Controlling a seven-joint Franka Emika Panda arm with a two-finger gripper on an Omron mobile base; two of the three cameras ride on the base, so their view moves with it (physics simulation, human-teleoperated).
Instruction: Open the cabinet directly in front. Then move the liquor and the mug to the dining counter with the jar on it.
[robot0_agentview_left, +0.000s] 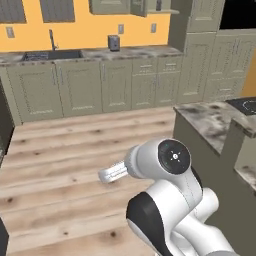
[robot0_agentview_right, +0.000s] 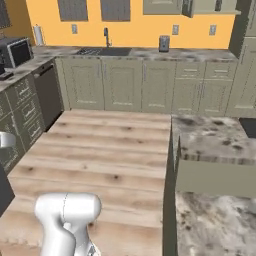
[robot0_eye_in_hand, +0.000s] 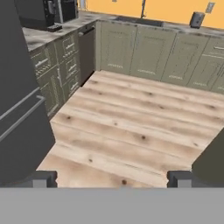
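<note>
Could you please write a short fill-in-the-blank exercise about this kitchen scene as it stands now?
1. The wall behind the steel sink is painted ____.
2. The floor of pale planks is made of ____.
3. The robot's hand is ____, with nothing between its two dark fingertips.
4. The small dark grey toaster stands on the speckled ____.

Missing words: yellow; wood; open; worktop

Pale plank floor (robot0_agentview_right: 110, 145) — yellow wall (robot0_agentview_right: 135, 20), grey-beige base cabinets (robot0_agentview_right: 125, 85).

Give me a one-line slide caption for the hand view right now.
Open gripper held empty above the wood plank floor, facing grey-beige lower cabinets and the orange wall.
</note>
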